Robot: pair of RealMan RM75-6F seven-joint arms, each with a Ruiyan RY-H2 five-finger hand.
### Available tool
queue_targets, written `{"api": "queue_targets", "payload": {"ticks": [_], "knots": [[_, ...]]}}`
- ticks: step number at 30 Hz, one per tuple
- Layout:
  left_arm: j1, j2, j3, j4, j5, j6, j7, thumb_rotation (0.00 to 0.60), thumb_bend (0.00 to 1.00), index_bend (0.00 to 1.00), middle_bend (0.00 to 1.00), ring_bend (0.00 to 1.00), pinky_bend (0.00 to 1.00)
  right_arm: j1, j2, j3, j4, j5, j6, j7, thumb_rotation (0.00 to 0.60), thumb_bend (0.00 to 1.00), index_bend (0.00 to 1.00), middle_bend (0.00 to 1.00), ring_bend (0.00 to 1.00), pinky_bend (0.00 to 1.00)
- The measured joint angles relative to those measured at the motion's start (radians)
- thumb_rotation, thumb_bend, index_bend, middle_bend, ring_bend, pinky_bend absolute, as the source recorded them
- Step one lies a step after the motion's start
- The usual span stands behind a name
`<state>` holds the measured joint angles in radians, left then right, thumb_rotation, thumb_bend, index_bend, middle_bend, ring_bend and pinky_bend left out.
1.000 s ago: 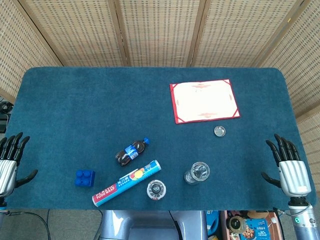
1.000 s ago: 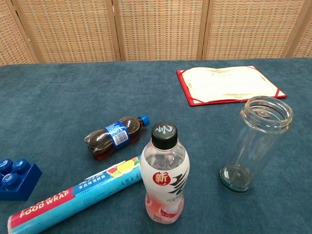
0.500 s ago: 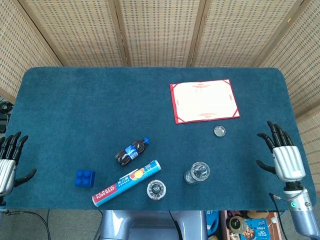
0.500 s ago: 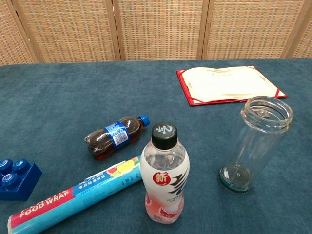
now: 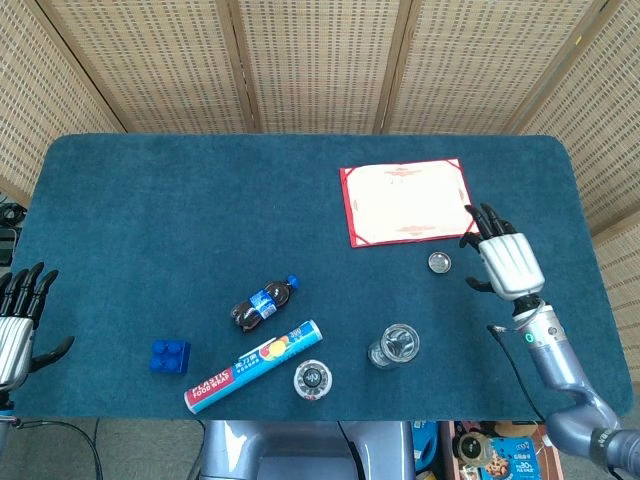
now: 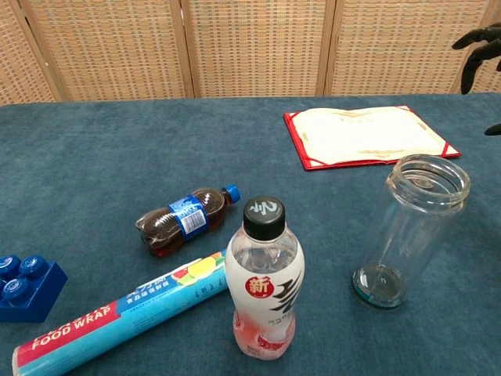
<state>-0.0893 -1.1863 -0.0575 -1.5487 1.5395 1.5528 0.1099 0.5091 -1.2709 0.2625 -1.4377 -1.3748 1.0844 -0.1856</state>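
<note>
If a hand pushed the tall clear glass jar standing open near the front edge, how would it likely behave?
The tall clear glass jar stands upright, tall against its narrow base, so a push near the rim would probably tip it. It looks empty and lidless, so likely light for its size. Smooth glass walls may be slippery and could crack, though the blue cloth-covered table might soften a fall.

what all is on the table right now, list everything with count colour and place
certificate folder: 1, red border with cream inside, far right of table
jar lid: 1, silver, just in front of the folder
glass jar: 1, clear, upright and open, near right
drink bottle: 1, clear with black cap, upright, near centre
cola bottle: 1, dark with blue cap, lying left of centre
food wrap box: 1, blue, lying at near edge
toy brick: 1, blue, near left
table: 1, dark blue cloth
left hand: 1, open, at left edge
right hand: 1, open, by the jar lid
</note>
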Motion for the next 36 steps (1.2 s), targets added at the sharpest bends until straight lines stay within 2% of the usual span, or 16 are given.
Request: {"api": "queue_targets", "payload": {"ticks": [10, 19, 36], "knots": [[-0.009, -0.007, -0.001, 0.010, -0.012, -0.021, -0.005, 0.600, 0.21, 0.00, 0.00, 0.00, 0.00, 0.075, -0.110, 0.002, 0.126, 0.059, -0.087, 0.002, 0.600, 0.32, 0.50, 0.21, 0.06, 0.36], [-0.020, -0.018, -0.003, 0.028, -0.029, -0.051, -0.005, 0.600, 0.21, 0.00, 0.00, 0.00, 0.00, 0.130, -0.205, -0.011, 0.268, 0.098, -0.158, 0.005, 0.600, 0.45, 0.50, 0.20, 0.06, 0.36], [-0.036, -0.035, -0.006, 0.049, -0.053, -0.083, 0.004, 0.600, 0.21, 0.00, 0.00, 0.00, 0.00, 0.200, -0.339, -0.038, 0.495, 0.129, -0.256, 0.073, 0.600, 0.51, 0.50, 0.20, 0.06, 0.37]]}}
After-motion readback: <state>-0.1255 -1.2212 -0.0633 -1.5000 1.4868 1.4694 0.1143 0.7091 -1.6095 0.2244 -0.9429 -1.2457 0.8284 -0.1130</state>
